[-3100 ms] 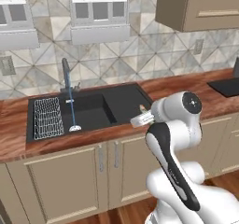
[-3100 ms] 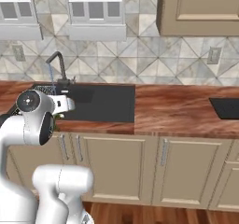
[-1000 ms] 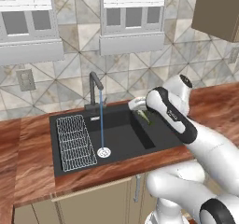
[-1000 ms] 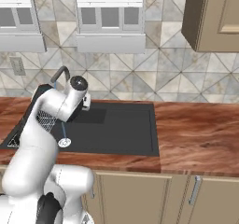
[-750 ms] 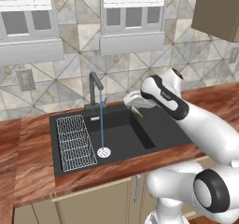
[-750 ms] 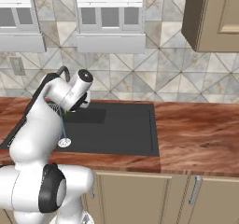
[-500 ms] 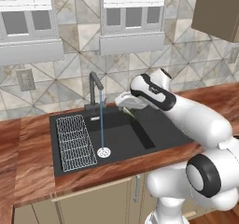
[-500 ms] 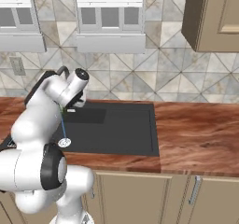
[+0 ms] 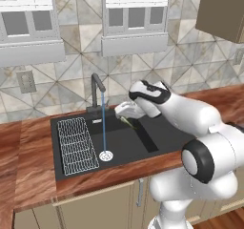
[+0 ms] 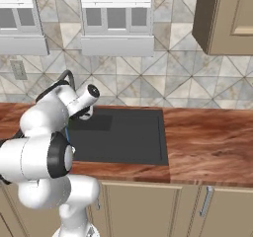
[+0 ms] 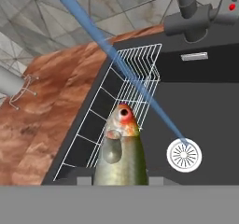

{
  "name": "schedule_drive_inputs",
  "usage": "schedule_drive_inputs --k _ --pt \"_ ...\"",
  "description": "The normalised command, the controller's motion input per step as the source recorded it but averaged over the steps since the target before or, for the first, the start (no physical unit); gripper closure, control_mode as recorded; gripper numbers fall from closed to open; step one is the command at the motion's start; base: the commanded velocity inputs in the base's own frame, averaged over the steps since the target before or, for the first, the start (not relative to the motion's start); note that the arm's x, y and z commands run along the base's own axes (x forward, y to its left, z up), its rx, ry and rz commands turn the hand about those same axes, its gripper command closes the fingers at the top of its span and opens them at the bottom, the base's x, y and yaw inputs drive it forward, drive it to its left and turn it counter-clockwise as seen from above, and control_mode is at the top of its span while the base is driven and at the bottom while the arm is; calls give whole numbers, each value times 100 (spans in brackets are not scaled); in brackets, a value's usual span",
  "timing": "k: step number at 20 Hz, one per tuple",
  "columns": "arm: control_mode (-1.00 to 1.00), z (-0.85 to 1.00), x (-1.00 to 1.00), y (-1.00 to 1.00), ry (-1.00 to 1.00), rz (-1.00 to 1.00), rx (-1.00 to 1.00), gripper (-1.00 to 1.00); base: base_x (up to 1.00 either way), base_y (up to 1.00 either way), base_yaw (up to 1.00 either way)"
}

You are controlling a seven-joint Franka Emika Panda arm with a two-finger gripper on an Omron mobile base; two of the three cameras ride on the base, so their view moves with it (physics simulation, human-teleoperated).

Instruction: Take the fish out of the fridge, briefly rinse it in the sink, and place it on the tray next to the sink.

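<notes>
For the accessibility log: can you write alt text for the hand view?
An olive-green fish held in the tool points down over the black sink, beside a blue water stream running to the round drain. A white wire rack lies at the basin's side.

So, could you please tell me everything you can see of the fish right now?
The fish is small and slender, olive-green with paler tan flanks and a reddish-orange patch at its head end. In the hand view it rises from the bottom of the picture, head end pointing away from the camera. It hangs over the black sink, beside the thin blue water stream and not in it. In the left base view a sliver of it shows at the gripper, which seems to hold it; the fingertips are hidden.
</notes>
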Motion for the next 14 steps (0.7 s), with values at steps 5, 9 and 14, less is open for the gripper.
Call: schedule_drive_inputs --k 5,9,14 --pt "-100 -13 35 1 0 7 20 100 0 0 0" --pt "-100 -2 12 18 0 7 4 100 0 0 0" --pt "-100 -8 18 14 2 1 0 100 0 0 0"
